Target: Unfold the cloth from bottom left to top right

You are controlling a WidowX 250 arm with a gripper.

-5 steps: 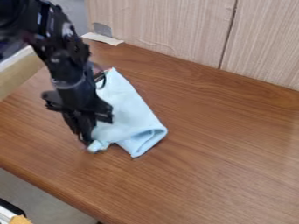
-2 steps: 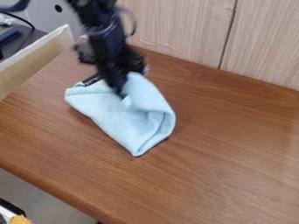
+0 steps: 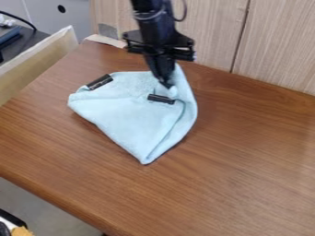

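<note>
Two black strips (image 3: 100, 82) show on the light-blue cloth (image 3: 126, 117), one near its left corner, the other just below my fingers (image 3: 161, 68). I pinch its upper right part closed between them; the rest lies across the brown worktop (image 3: 246, 156), tapering to a point.

and we're counting: one cloth (image 3: 126, 117) is lying here, two black strips (image 3: 161, 99) are showing on it, and one gripper (image 3: 166, 85) is making a single one of its kind! one table (image 3: 246, 152) is serving, two pale wood panels (image 3: 184, 37) are standing, one grey patch (image 3: 107, 31) is showing, and one round hole (image 3: 61, 8) is joining the tally.
</note>
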